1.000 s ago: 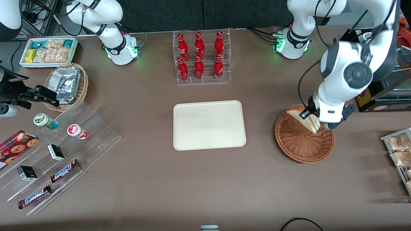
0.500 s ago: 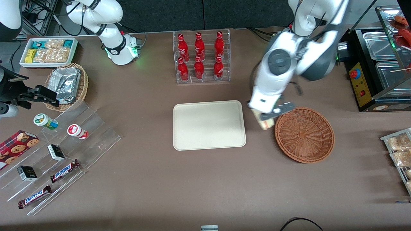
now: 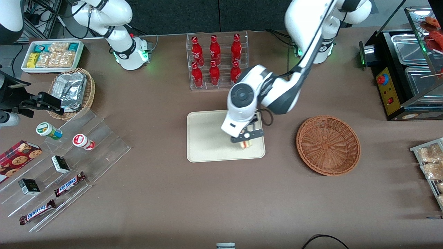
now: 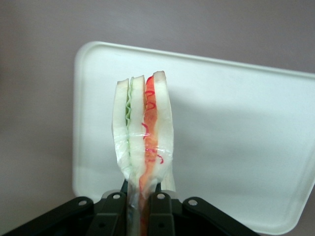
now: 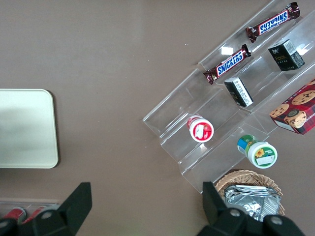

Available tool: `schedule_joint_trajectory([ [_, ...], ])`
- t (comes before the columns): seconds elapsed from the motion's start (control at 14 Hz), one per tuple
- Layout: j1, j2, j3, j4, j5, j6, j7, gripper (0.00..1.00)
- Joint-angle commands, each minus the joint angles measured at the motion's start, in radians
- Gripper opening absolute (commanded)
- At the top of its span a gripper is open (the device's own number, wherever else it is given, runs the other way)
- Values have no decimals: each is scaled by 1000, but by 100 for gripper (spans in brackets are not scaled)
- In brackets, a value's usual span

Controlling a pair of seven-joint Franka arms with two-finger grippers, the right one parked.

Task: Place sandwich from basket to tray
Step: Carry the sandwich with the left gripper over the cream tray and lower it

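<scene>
Tray (image 3: 207, 138) mid-table, basket (image 3: 328, 145) beside it toward the working arm's end — holds nothing. Gripper (image 3: 245, 139) hangs above the tray's basket-side part, clamped on the sandwich (image 4: 142, 142). Sandwich held on edge — long axis runs straight out from the fingers (image 4: 160, 206), filling edge facing the wrist camera, over the tray.

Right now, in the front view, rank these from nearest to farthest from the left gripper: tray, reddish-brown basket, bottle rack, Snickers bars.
The gripper holds the sandwich.
1. Tray, directly beneath it.
2. Bottle rack, farther from the camera.
3. Basket, toward the working arm's end.
4. Snickers bars, toward the parked arm's end.
</scene>
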Motion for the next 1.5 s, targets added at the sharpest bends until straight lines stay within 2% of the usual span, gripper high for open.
schedule_joint_trajectory([
  [0.0, -42, 64, 18, 46, -12, 52, 10, 0],
  [0.5, -123, 107, 18, 23, 27, 55, 17, 0],
  [0.93, -140, 110, 18, -6, 48, 58, 66, 0],
  [1.0, -140, 117, 18, -3, 48, 63, 64, 4],
  [1.07, -140, 119, 18, 1, 48, 63, 60, 53],
  [1.14, -140, 113, 20, 4, 48, 57, 67, 97],
  [1.29, -133, 75, 24, 20, 44, 32, 52, 99],
  [1.43, -116, 18, 27, 49, 45, -72, 27, 99],
])
